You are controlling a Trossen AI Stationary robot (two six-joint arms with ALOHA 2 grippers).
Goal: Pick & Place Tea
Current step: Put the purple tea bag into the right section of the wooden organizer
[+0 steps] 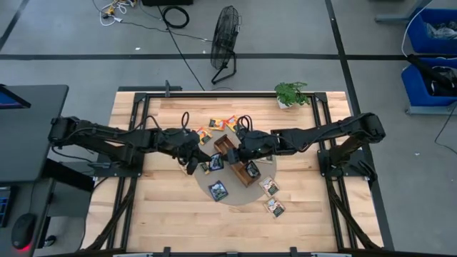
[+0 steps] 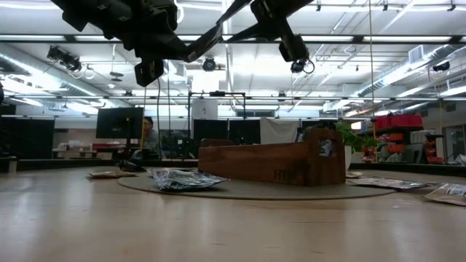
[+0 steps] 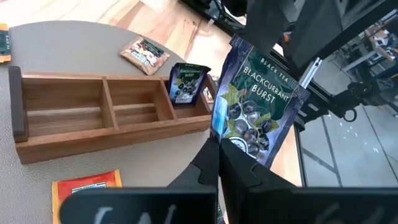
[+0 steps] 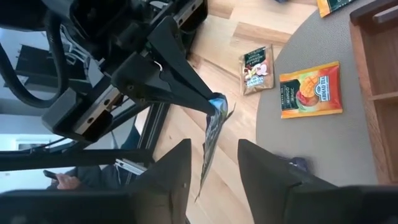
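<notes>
Now my left pincer (image 3: 217, 146) pinches one corner of the blue tea sachet (image 3: 255, 99); it is light, thin, floppy, so my spread right pincer (image 4: 214, 171) should take its free edge

In the left wrist view, the orange sachet (image 3: 86, 186) at lower left is half hidden behind the gripper body; the tray's (image 3: 93, 134) end sachet label reads "Blackcurrant Burst".

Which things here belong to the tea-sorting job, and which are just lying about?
Job: blackcurrant sachet pinched in left gripper; right gripper open facing it; loose sachets; wooden tray; round mat.
Lying about: potted plant; floor fan.
</notes>
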